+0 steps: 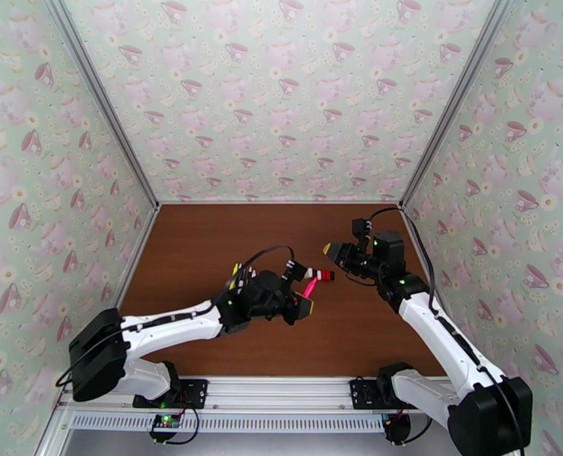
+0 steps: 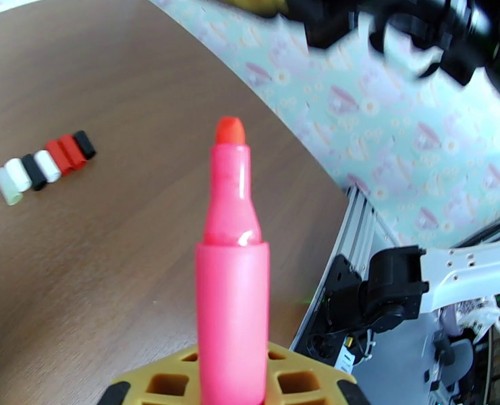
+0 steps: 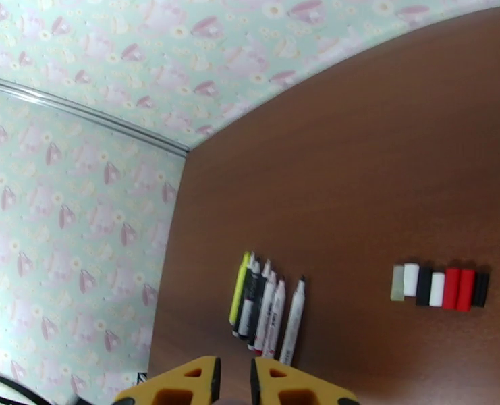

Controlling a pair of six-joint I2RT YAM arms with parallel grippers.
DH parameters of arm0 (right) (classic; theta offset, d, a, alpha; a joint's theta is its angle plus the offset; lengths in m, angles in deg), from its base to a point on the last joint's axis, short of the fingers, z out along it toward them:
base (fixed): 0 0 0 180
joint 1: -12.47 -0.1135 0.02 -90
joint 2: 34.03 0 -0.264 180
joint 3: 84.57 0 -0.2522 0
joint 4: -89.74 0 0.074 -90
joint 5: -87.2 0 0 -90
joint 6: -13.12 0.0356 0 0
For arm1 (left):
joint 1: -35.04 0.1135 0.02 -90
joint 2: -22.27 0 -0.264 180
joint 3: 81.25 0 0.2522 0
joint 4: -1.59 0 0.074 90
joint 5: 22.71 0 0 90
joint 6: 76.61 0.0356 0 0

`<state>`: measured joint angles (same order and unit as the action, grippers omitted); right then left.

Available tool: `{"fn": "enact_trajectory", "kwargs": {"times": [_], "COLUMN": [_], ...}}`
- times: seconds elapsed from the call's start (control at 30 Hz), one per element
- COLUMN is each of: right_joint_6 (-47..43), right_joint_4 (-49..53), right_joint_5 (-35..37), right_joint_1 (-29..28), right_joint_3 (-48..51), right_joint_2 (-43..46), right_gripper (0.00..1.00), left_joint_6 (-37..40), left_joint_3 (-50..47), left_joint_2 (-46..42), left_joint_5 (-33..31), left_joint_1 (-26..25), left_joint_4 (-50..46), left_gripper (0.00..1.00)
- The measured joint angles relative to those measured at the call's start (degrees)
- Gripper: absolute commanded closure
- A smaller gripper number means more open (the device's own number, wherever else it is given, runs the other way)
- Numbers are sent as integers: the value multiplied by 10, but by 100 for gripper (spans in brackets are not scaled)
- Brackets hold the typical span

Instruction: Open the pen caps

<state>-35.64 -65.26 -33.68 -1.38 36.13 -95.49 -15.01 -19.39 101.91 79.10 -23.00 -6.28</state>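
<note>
My left gripper [image 1: 302, 303] is shut on the barrel of a pink pen [image 1: 310, 286], which points up and away; in the left wrist view the pink pen [image 2: 233, 298] stands uncapped with its orange-red tip bare above the left gripper [image 2: 233, 386]. My right gripper [image 1: 329, 251] hovers just beyond it, shut, with a small pink-red piece, apparently the pink cap, at its tips. Several loose pen caps [image 1: 323, 275] lie in a row on the table, black, red, white and pale [image 3: 442, 286] [image 2: 47, 160]. The right gripper [image 3: 235, 381] shows a narrow gap between its fingers.
Several uncapped pens [image 3: 263, 308] lie side by side on the brown table [image 1: 205, 245], one yellow, the rest white and black; in the top view the pens [image 1: 237, 271] are partly hidden by my left arm. Teacup-patterned walls close in three sides.
</note>
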Motion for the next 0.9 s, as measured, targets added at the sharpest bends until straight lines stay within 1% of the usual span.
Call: {"fn": "enact_trajectory", "kwargs": {"times": [0.2,0.37,0.47,0.57,0.77,0.9], "right_joint_6": [-26,-47,-53,-60,-77,-108], "right_joint_4": [27,55,61,71,76,105], "right_joint_5": [0,7,9,17,22,50], "right_joint_1": [0,0,0,0,0,0], "right_joint_3": [73,110,132,146,150,121], "right_joint_2": [34,59,73,80,69,20], "right_gripper": [92,91,91,91,90,91], "left_joint_6": [-20,-47,-54,-60,-64,-73], "left_joint_3": [-51,-108,-123,-130,-138,-146], "left_joint_2": [-54,-91,-107,-121,-126,-125], "left_joint_5": [-11,-9,-11,-14,-14,-14], "left_joint_1": [25,61,77,80,80,80], "left_joint_4": [20,59,60,65,71,75], "left_gripper": [94,93,93,92,90,91]}}
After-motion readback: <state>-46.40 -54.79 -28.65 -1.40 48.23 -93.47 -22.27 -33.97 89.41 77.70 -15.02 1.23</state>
